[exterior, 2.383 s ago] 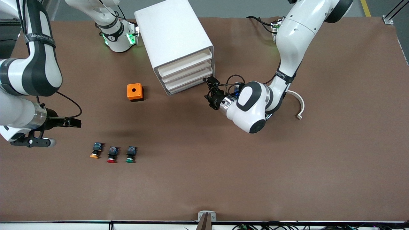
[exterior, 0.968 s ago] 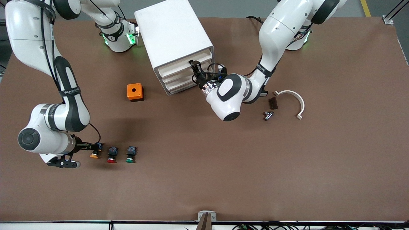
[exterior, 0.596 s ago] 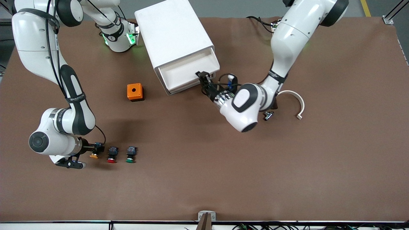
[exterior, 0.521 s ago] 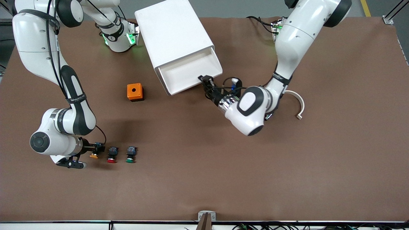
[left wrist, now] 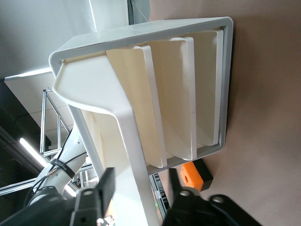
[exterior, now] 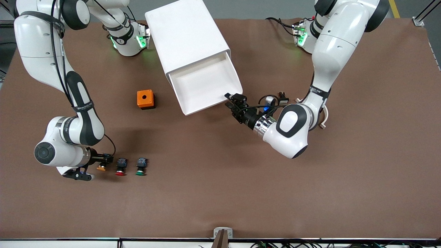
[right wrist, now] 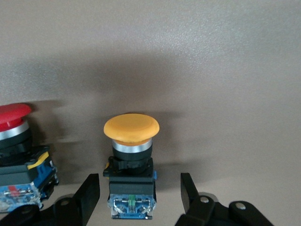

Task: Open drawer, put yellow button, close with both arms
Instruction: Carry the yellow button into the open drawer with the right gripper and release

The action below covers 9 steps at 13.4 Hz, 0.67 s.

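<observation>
Yellow button sits between right gripper fingers, untouched.

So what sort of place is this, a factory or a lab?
Probably a robot lab: two white arms, a table under brown covering, and practice props, a drawer cabinet and coloured push buttons such as the yellow button.

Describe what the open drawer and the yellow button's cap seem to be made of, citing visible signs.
Drawer: apparently white moulded plastic, smooth and slightly glossy, with thin walls and a rounded lip. Yellow button cap: probably matte plastic, evenly coloured, above a shiny, metallic-looking collar.
</observation>
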### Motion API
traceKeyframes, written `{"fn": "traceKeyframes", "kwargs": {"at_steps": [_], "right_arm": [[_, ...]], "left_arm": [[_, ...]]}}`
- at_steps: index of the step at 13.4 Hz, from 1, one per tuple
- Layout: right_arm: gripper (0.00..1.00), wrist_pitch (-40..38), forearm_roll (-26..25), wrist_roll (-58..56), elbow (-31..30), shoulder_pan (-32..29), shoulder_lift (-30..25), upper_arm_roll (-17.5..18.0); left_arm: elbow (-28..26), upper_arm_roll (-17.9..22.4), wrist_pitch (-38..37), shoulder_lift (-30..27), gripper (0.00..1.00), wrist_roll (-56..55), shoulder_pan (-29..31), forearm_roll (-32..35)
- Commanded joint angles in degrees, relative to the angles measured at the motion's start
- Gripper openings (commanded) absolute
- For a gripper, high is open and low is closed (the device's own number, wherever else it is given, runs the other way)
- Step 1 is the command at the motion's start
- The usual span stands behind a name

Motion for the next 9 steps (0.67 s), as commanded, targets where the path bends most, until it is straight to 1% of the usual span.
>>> {"fn": "traceKeyframes", "kwargs": {"at_steps": [1,2,4,6,8,9], "right_arm": [[0.5,0.59,1.28,-0.71,-0.25,-0.62,-0.11,0.48],[0.41,0.59,1.28,-0.71,-0.25,-0.62,-0.11,0.48],[0.29,0.59,1.19,-0.71,-0.25,-0.62,-0.11,0.48],[0.18,0.59,1.28,-0.71,-0.16,-0.54,-0.1,0.48],[0.12,0.59,1.28,-0.71,0.19,-0.62,-0.11,0.48],[0.08,0.5,1.19,-0.71,0.28,-0.45,-0.37,0.48]], "left_arm": [[1.35,2.03,-1.17,-0.59,1.0,0.47,-0.02,0.63],[2.58,3.35,-1.26,-1.12,1.0,0.56,-0.11,2.63],[6.17,3.62,-1.53,-1.13,1.0,1.43,1.2,10.08],[6.54,3.27,-1.61,-1.39,1.0,3.36,4.79,15.28],[6.54,3.45,-3.1,-3.4,1.0,6.78,8.23,19.15],[6.54,3.45,-4.24,-3.76,1.0,8.54,9.63,22.56]]}}
